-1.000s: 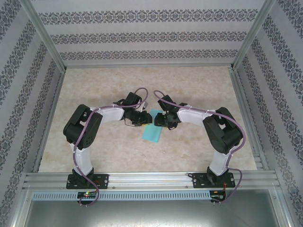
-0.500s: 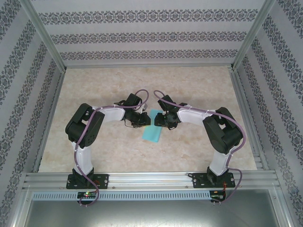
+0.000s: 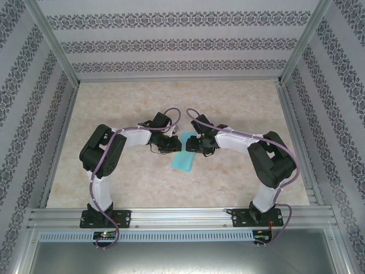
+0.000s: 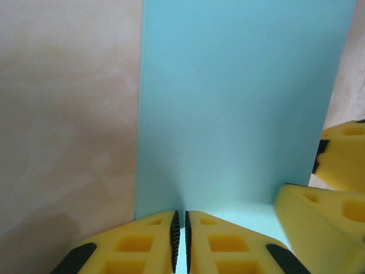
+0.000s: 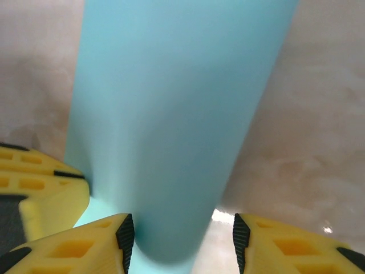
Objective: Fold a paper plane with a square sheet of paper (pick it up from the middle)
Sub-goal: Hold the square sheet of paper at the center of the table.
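Note:
The square sheet of paper is turquoise, doubled over into a long band, and slants down from between the two grippers to the tabletop. My left gripper is shut on the band's near edge, with the thin paper pinched between its black pads. My right gripper is open, and the rounded fold of the sheet bulges between its jaws, close to the left pad. In the top view the left gripper and the right gripper stand almost tip to tip. The paper plane is out of view.
A beige marbled tabletop lies under both arms, fenced by aluminium rails and patterned walls. The right gripper's yellow fingers crowd the left wrist view; the left gripper's fingers sit at the left in the right wrist view.
The left gripper has closed on the paper's edge. The right gripper's jaws have spread wider. Both arms and the sheet have stayed nearly in place.

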